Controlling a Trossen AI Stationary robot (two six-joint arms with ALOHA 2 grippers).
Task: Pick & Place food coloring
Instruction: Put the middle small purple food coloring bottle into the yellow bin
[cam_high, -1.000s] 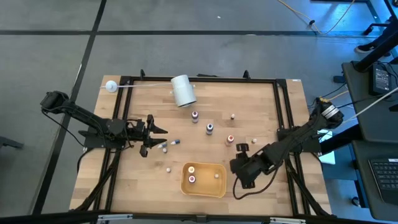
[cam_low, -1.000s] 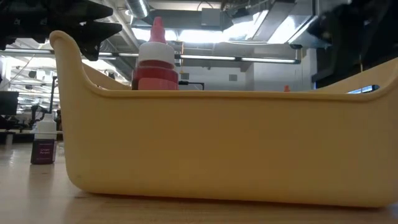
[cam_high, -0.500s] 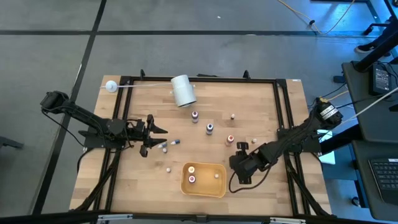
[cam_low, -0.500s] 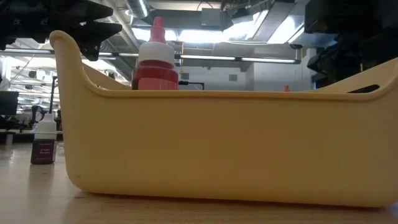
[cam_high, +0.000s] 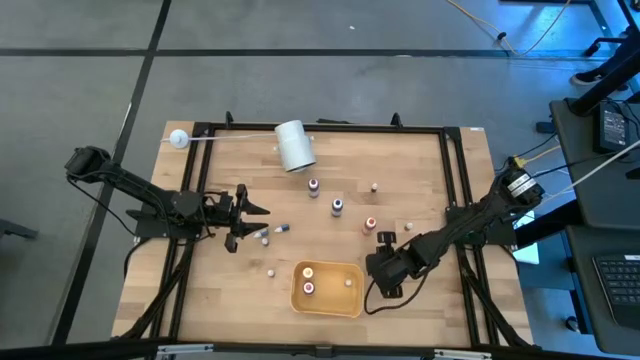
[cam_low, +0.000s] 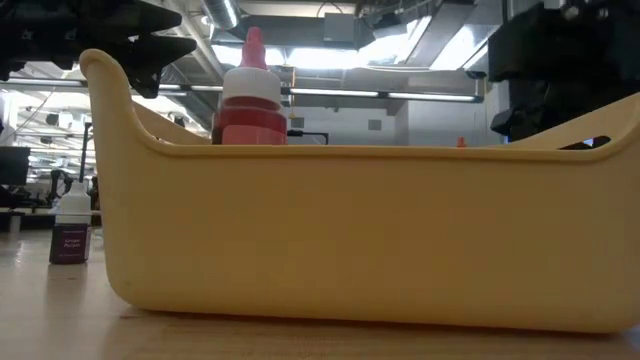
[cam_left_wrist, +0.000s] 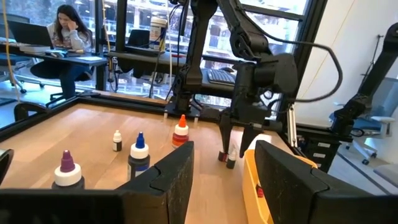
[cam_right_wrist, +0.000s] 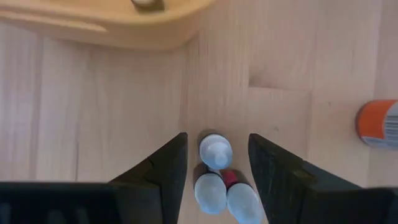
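Note:
Small food coloring bottles stand scattered on the wooden table, among them a purple-capped one (cam_high: 313, 186), a dark one (cam_high: 337, 207) and a red one (cam_high: 370, 225). Three more stand in the yellow tray (cam_high: 296, 300), one with a red cap (cam_low: 250, 100). My right gripper (cam_high: 380, 268) points down just right of the tray, open. Its fingers stand on either side of a cluster of three small bottles (cam_right_wrist: 216, 151) without visibly touching them. My left gripper (cam_high: 250, 215) is open and empty at the table's left, next to two lying bottles (cam_high: 272, 232).
A big white cylinder roll (cam_high: 294, 146) lies at the far edge, beside a white ball on a thin rod (cam_high: 179, 138). An orange-capped bottle (cam_right_wrist: 376, 123) lies near my right gripper. A black frame (cam_high: 455, 180) borders the table. A person (cam_left_wrist: 65, 28) sits in the room beyond.
My right gripper has moved a little toward the table's left edge, closer to the yellow tray. My left arm has kept still.

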